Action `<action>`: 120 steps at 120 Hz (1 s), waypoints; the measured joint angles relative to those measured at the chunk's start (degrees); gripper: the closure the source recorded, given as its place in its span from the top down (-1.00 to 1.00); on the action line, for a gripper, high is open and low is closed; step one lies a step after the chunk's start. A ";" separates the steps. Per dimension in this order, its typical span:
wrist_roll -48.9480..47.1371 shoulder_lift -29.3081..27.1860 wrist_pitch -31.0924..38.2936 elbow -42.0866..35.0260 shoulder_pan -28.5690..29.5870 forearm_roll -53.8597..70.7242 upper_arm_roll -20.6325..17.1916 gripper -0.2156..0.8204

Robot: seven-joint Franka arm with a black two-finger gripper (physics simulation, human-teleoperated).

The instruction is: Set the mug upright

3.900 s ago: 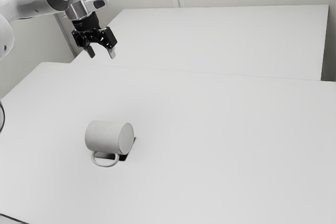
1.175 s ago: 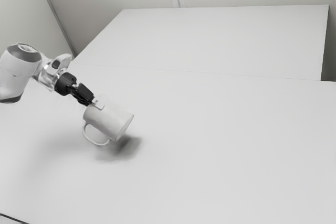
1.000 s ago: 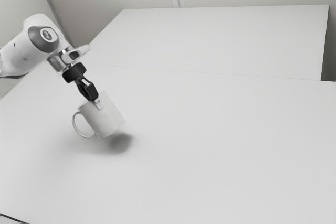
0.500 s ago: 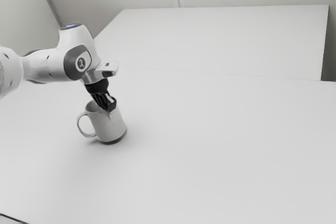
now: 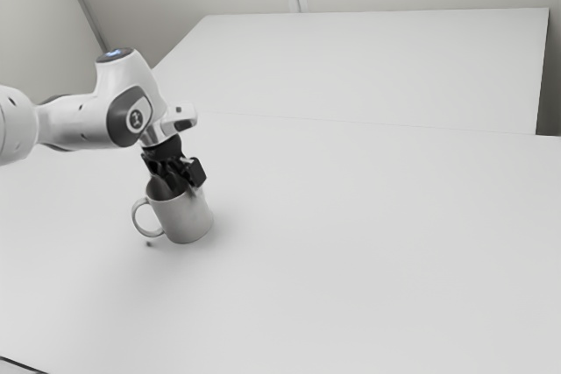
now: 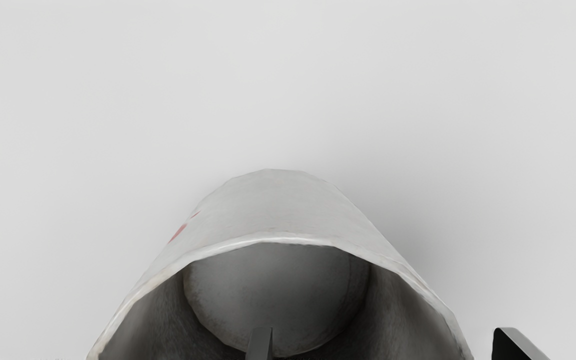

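In the exterior view my gripper (image 5: 179, 183) is at the mouth of the white mug (image 5: 184, 219), which stands upright on the table with its handle toward the exterior view's left. The wrist view looks into the open mouth of the mug (image 6: 278, 210). There the gripper (image 6: 378, 345) is open across the mug's wall: one finger reaches inside the mug, the other is outside with a gap between it and the wall. The handle is hidden in the wrist view.
The white table (image 5: 368, 251) spreads around the mug. Behind it lies another white surface (image 5: 377, 67), with pale walls beyond. A dark thin edge (image 5: 22, 365) shows at the exterior view's lower left corner.
The mug was lying on its side, then was lifted and tilted in my gripper until upright. Since half a second ago the fingers have opened and the mug has settled on the table.
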 joint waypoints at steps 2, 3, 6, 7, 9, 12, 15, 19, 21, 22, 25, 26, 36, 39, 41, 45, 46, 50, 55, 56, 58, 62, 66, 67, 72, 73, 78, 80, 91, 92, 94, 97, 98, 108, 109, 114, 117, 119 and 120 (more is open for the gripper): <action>-0.24 -0.56 -0.28 0.11 -0.03 -0.04 0.00 0.35; -0.35 -0.81 -0.43 0.17 -0.05 -0.06 0.00 0.36; -0.68 -1.54 -0.97 0.44 -0.10 -0.13 0.00 0.39; -0.78 -1.76 -1.16 0.56 -0.11 -0.15 0.00 0.39; -0.99 -2.11 -1.56 0.88 -0.15 -0.20 0.00 0.41; -1.29 -2.46 -2.45 1.95 -0.21 -0.28 0.00 0.43; -1.57 -2.52 -3.58 3.52 -0.27 -0.37 0.00 0.45; -1.93 -2.42 -5.31 5.94 -0.35 -0.46 0.00 0.47; -2.11 -2.36 -6.21 7.11 -0.39 -0.50 0.00 0.47; -2.19 -2.32 -6.67 7.77 -0.41 -0.51 0.00 0.48; -2.45 -2.05 -8.08 9.81 -0.46 -0.57 0.00 0.49; -2.54 -1.90 -8.57 10.53 -0.49 -0.59 0.00 0.49; -3.35 0.73 -13.74 19.12 -0.76 -0.72 0.00 0.52; -3.57 1.45 -15.10 21.31 -0.82 -0.75 0.00 0.53; -3.72 1.83 -15.98 22.65 -0.85 -0.76 0.02 0.53; -4.00 2.72 -17.73 25.29 -0.87 -0.80 0.07 0.54; -4.06 3.05 -18.20 26.11 -0.88 -0.80 0.10 0.54; -4.32 4.32 -20.04 29.15 -0.80 -0.81 0.20 0.55; -4.61 5.70 -22.31 32.78 -0.52 -0.73 0.33 0.55; -4.67 5.89 -22.75 33.40 -0.47 -0.69 0.36 0.56; -4.77 6.20 -23.62 34.59 -0.36 -0.62 0.42 0.56; -4.96 6.59 -25.37 36.65 -0.20 -0.50 0.52 0.56; -5.14 6.83 -27.06 38.53 -0.13 -0.40 0.61 0.57; -5.19 6.87 -27.45 38.91 -0.12 -0.37 0.62 0.57; -5.39 6.95 -29.22 40.44 -0.13 -0.26 0.67 0.57; -5.43 6.95 -29.54 40.68 -0.13 -0.24 0.67 0.57; -5.64 6.92 -31.02 41.50 -0.18 -0.18 0.69 0.57; -5.72 6.91 -31.54 41.69 -0.19 -0.16 0.69 0.57; -6.08 6.81 -33.76 42.10 -0.18 -0.06 0.70 0.58; -6.11 6.80 -33.92 42.12 -0.18 -0.06 0.70 0.58; -6.17 6.77 -34.21 42.13 -0.18 -0.05 0.70 0.58; -6.25 6.74 -34.60 42.16 -0.19 -0.04 0.70 0.58; -6.27 6.72 -34.72 42.17 -0.19 -0.03 0.70 0.58; -6.51 6.52 -35.66 42.19 -0.19 -0.02 0.70 0.58; -6.53 6.50 -35.73 42.19 -0.18 -0.03 0.70 0.58; -6.64 6.50 -36.03 42.18 -0.16 -0.04 0.70 0.58; -6.70 6.50 -36.17 42.18 -0.15 -0.04 0.70 0.58; -6.74 6.51 -36.24 42.19 -0.14 -0.05 0.70 0.58; -6.75 6.51 -36.28 42.19 -0.14 -0.05 0.70 0.58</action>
